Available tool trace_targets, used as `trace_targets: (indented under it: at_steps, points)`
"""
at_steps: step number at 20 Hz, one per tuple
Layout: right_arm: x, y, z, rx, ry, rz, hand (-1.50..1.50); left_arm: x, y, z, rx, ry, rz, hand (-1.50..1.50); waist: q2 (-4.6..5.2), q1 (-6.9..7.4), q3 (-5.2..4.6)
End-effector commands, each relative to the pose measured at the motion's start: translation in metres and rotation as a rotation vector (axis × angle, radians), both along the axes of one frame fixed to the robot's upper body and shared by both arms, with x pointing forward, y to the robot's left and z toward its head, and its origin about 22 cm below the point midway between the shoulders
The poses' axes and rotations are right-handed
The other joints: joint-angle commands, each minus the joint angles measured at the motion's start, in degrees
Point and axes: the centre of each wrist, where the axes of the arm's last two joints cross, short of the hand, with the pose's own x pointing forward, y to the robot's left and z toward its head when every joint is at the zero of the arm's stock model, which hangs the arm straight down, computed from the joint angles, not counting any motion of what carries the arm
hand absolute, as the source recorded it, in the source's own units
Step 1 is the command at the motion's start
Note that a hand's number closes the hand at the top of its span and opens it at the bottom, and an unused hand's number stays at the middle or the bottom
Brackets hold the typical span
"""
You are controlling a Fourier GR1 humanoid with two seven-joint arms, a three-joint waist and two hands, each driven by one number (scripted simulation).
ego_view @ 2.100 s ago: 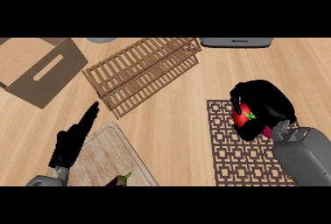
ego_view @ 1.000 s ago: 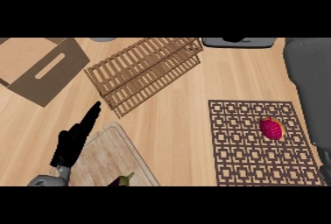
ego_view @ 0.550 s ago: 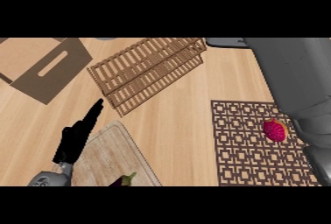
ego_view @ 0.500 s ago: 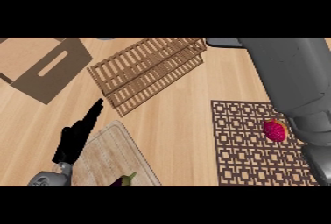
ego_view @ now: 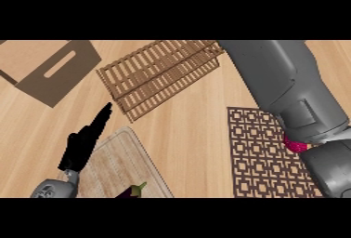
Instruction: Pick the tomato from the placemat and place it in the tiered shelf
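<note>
A pink berry [ego_view: 296, 146] lies on the placemat [ego_view: 257, 153] under a big grey arm [ego_view: 288, 88] that hides the right hand's fingers, so I cannot tell their state, while the left hand [ego_view: 82, 142] rests with straight fingers.

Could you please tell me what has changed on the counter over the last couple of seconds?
The right robot hand, which covered the red tomato two seconds ago, carried it off and is now out of view; its grey forearm now hides most of a pink berry. The berry stayed on the brown patterned placemat. The left robot hand and slatted wooden shelf stayed put.
</note>
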Motion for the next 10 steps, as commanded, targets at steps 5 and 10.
trace_targets:
  at_steps: [5,10]
  points:
    - [0.006,0.013,-0.048,0.341,0.287,0.082,1.50,-0.003,0.001,-0.006,0.001,0.035,-0.011,0.00,1.01,1.24,0.00]
    - [0.005,0.020,-0.061,0.649,0.471,0.102,-1.50,0.004,-0.002,0.002,0.018,0.023,-0.008,0.00,0.90,1.33,-0.01]
